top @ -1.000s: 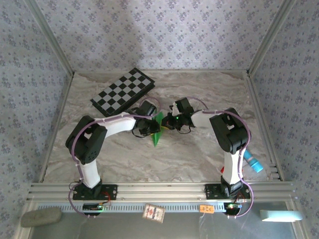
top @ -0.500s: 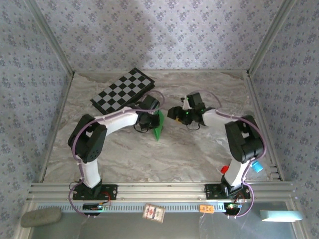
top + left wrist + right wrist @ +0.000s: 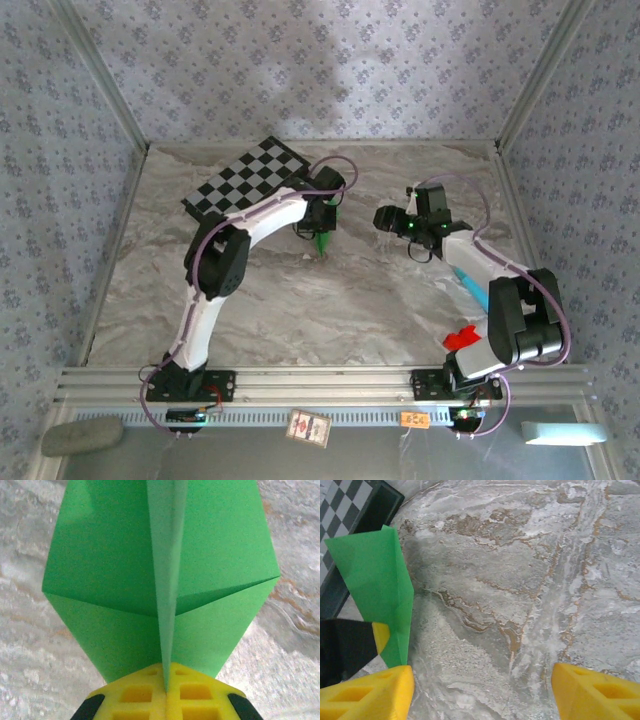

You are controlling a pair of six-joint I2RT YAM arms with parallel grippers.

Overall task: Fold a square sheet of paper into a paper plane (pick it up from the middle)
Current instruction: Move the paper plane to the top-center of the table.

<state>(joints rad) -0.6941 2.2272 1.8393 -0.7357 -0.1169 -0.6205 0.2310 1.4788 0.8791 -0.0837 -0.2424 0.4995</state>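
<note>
The paper plane (image 3: 110, 570) juts forward, pinched in the left claw (image 3: 166, 681).

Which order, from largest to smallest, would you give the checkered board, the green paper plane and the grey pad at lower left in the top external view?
1. checkered board, clearly largest.
2. grey pad.
3. paper plane, smallest as seen, though the left gripper holding it hides part, so its real size is unsure.

The right hand (image 3: 482, 675) gapes wide, the paper plane (image 3: 375, 580) at its left near the checkered board (image 3: 342, 505).
</note>
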